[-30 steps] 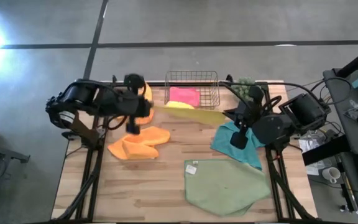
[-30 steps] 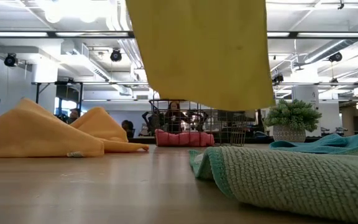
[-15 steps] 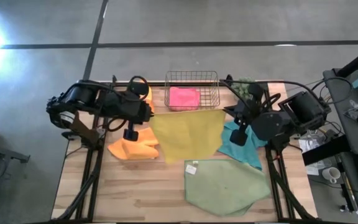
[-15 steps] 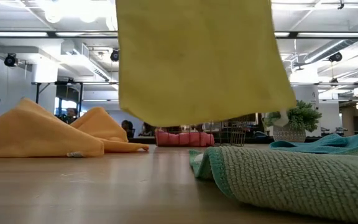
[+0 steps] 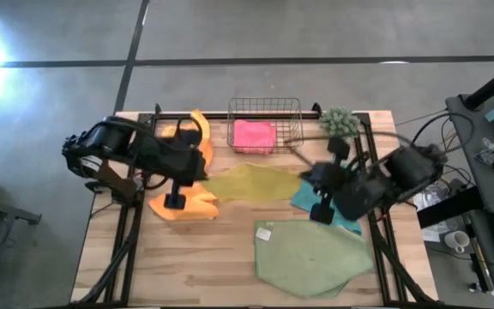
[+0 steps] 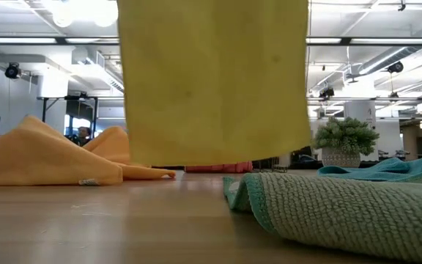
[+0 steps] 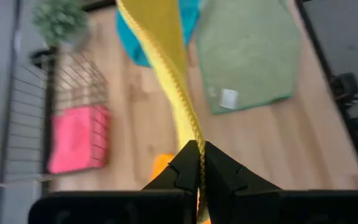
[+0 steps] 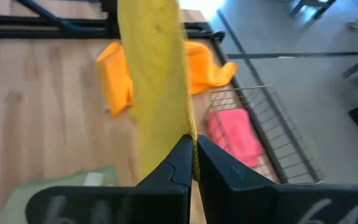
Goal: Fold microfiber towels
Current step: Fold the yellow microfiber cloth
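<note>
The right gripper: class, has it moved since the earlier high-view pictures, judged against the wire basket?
Yes. The right gripper, shut on the yellow towel, has shifted toward the table's front edge, farther from the wire basket.

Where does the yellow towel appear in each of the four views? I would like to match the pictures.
High view: yellow towel stretched across the table's middle, between both arms.
Low view: hangs at top centre, above the tabletop.
Left wrist view: a narrow strip running away from the left gripper.
Right wrist view: a strip rising from the right gripper.
Shared landmark: pink towel in the wire basket.
</note>
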